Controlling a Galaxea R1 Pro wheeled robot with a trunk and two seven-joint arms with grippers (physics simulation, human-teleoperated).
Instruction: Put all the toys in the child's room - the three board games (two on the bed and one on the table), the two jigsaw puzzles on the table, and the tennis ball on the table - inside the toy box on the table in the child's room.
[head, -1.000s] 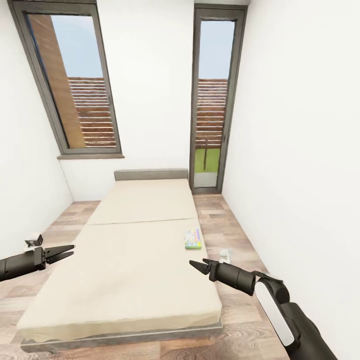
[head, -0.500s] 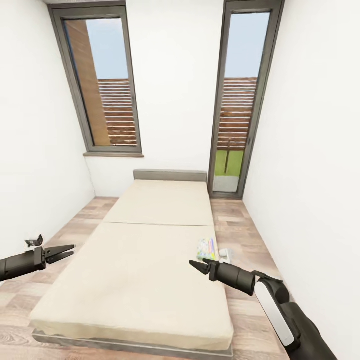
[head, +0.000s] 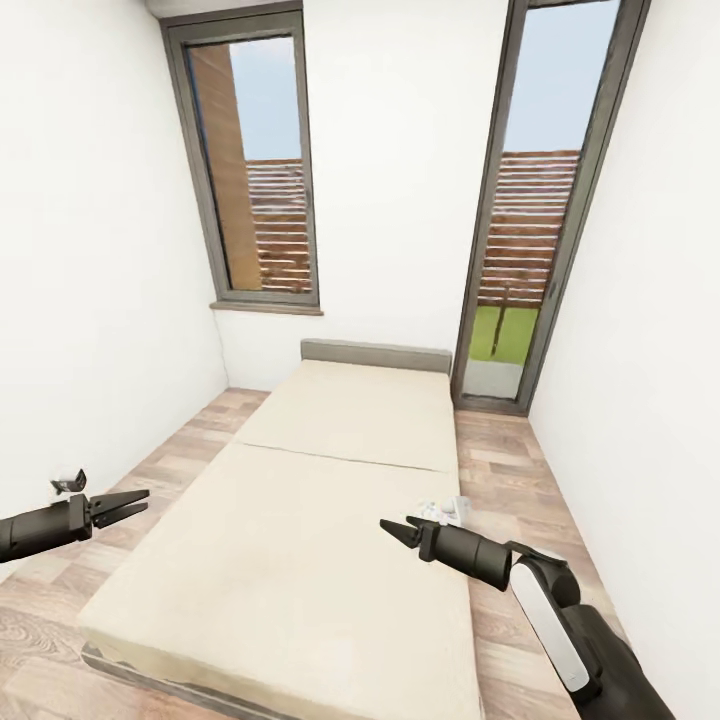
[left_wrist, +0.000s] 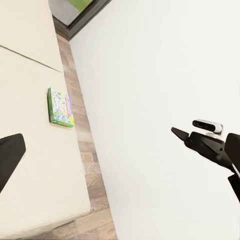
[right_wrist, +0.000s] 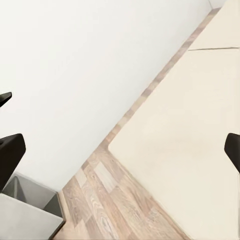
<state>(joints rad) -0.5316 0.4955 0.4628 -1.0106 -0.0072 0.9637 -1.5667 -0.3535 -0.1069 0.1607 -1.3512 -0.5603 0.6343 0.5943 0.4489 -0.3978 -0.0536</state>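
A green-edged board game (left_wrist: 61, 107) lies flat on the beige bed (head: 300, 520), near its right edge. In the head view my right gripper (head: 400, 530) covers most of that game. This gripper hangs open over the bed's right side, its fingers (right_wrist: 10, 155) spread wide with nothing between them. My left gripper (head: 118, 506) is open and empty too, held over the floor to the left of the bed. The table, the jigsaw puzzles and the tennis ball are out of view.
Two tall dark-framed windows (head: 260, 170) stand in the far wall behind the grey headboard (head: 375, 353). Strips of wood plank floor (head: 500, 470) run along both sides of the bed, between white walls. Part of the grey toy box shows in the right wrist view.
The whole head view has shifted: windows and bed sit further right and look closer. The board game is now behind my right gripper. Both arms hold the same pose.
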